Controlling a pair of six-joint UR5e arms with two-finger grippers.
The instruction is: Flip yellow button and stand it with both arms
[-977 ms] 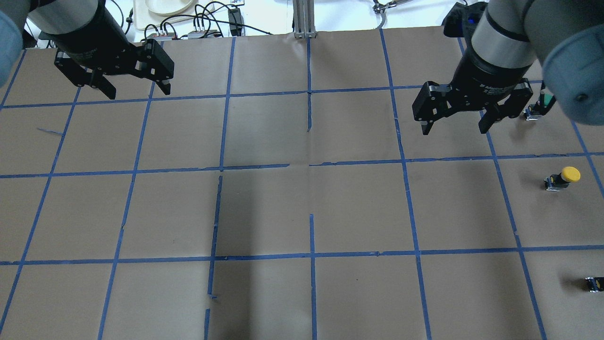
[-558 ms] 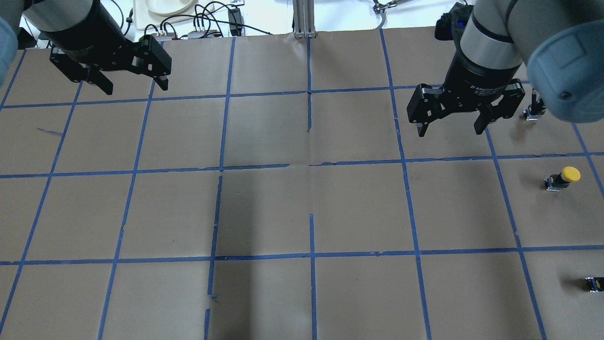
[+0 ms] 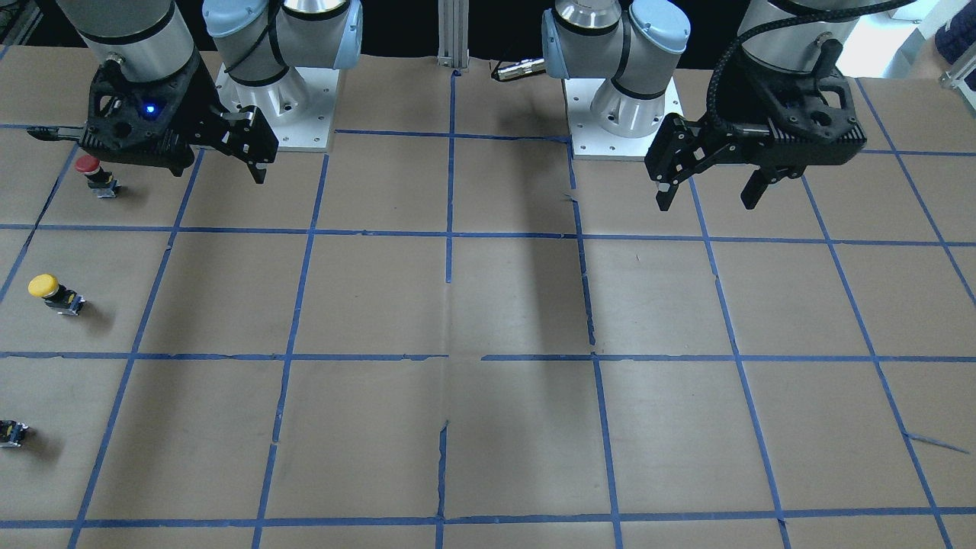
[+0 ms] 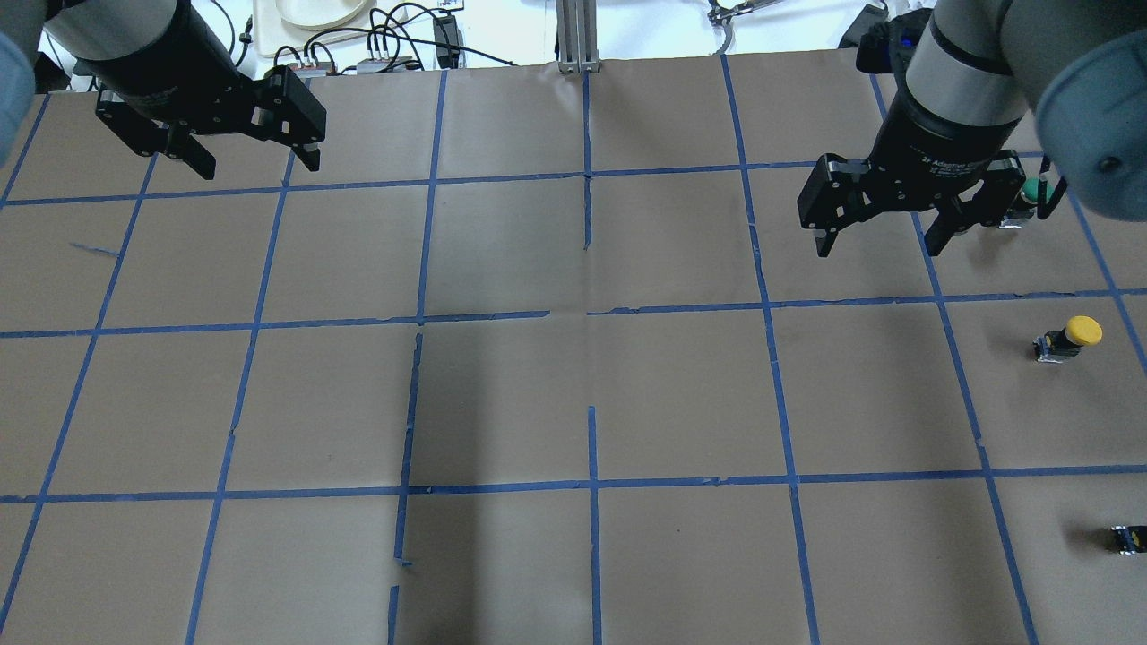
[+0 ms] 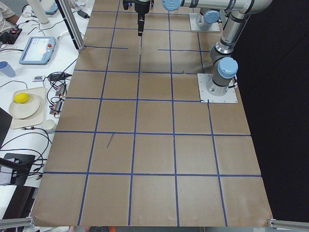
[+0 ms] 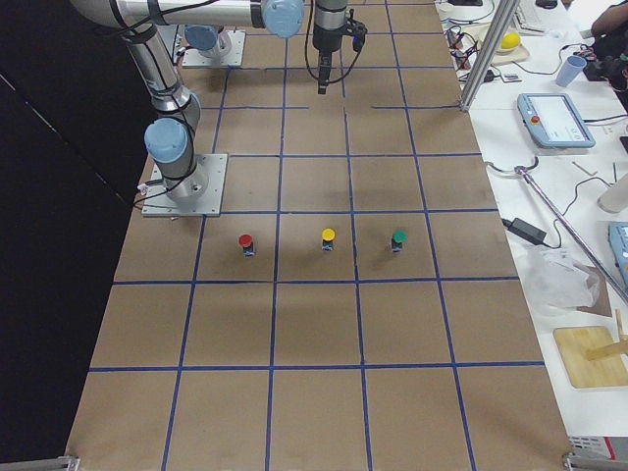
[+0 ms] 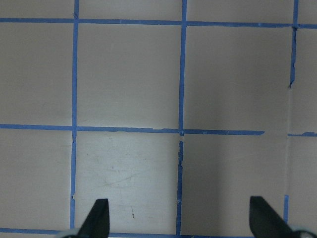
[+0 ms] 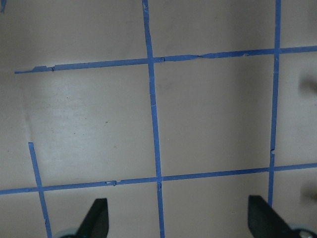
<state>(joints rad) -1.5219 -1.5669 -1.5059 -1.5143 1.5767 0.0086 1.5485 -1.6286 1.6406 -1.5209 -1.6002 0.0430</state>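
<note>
The yellow button (image 4: 1068,338) stands on the brown table near its right edge, yellow cap on a black-grey body. It also shows in the front-facing view (image 3: 53,293) and in the exterior right view (image 6: 328,238), cap up. My right gripper (image 4: 887,244) is open and empty. It hangs high above the table, left of and beyond the button, apart from it. My left gripper (image 4: 246,159) is open and empty at the far left; it also shows in the front-facing view (image 3: 707,200). Both wrist views show only open fingertips (image 7: 99,218) (image 8: 96,218) over bare taped paper.
A green-capped button (image 4: 1032,193) stands just right of my right gripper. A red-capped button (image 3: 95,174) stands on the robot's side of the yellow one. A black-grey body (image 4: 1127,537) sits at the view's right edge, cap cut off. Cables and a plate (image 4: 314,13) lie beyond the table.
My right gripper drifted left, then back to the right, and the green cap shows again beside it. My left gripper rose slightly toward the far edge. The buttons have not moved.
</note>
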